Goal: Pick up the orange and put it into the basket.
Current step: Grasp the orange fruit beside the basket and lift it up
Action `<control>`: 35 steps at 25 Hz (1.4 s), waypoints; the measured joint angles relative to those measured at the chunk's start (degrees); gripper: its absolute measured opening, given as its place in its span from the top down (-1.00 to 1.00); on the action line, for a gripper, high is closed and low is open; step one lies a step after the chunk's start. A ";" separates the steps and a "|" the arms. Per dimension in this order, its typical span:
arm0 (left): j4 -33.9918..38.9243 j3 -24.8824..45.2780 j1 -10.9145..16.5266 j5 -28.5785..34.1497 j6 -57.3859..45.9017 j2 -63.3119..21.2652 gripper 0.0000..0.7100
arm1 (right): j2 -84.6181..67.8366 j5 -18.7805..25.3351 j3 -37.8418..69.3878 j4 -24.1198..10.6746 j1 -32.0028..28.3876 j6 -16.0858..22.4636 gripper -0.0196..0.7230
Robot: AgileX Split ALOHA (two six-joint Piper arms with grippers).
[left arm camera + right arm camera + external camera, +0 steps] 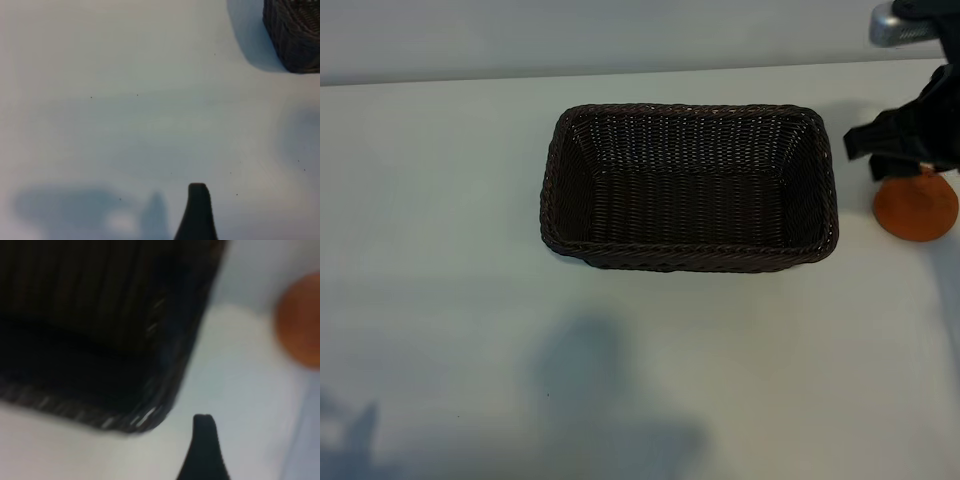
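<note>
So the right gripper [910, 165] is hanging right over the orange [917, 206], just off the basket's [688, 257] right-hand end. Its jaws look spread fairly wide with nothing between them; in the right wrist view only one dark fingertip [202, 440] shows, with the fruit off to one side rather than lined up in the gap. So not grabbed yet, I'd say.

The orange sits on the bench [440, 200], close beside the basket but not touching it. It's round with a dull, bumpy peel, so I'd guess light, firm-ish with a bit of give, and decent grip on the skin. The catch is that it'll roll if nudged from one side. Best bet is probably straddling the widest part, coming from above, and squeezing gently so it doesn't squirt out or bruise.

The basket looks stiff, deep and empty, with its opening facing up.

The left gripper [198, 210] is well away from the basket over bare bench, jaws open too, basically idle.
</note>
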 joint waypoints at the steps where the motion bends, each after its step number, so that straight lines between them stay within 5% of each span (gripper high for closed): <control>1: 0.00 0.00 0.00 0.00 0.00 0.00 -0.67 | 0.60 -0.47 0.00 -0.56 -0.92 0.57 -0.47; 10: 0.00 0.00 0.00 0.00 0.00 0.00 -0.67 | 11.14 -4.37 -0.36 -1.55 -8.21 0.71 -0.47; 24: 0.00 0.00 0.00 0.00 0.00 0.00 -0.67 | 21.27 -12.60 -2.49 -1.21 -8.58 1.41 -0.47; 35: 0.00 0.00 0.00 0.00 0.00 0.00 -0.67 | 23.50 -13.10 -6.84 -4.36 -8.64 4.23 -0.61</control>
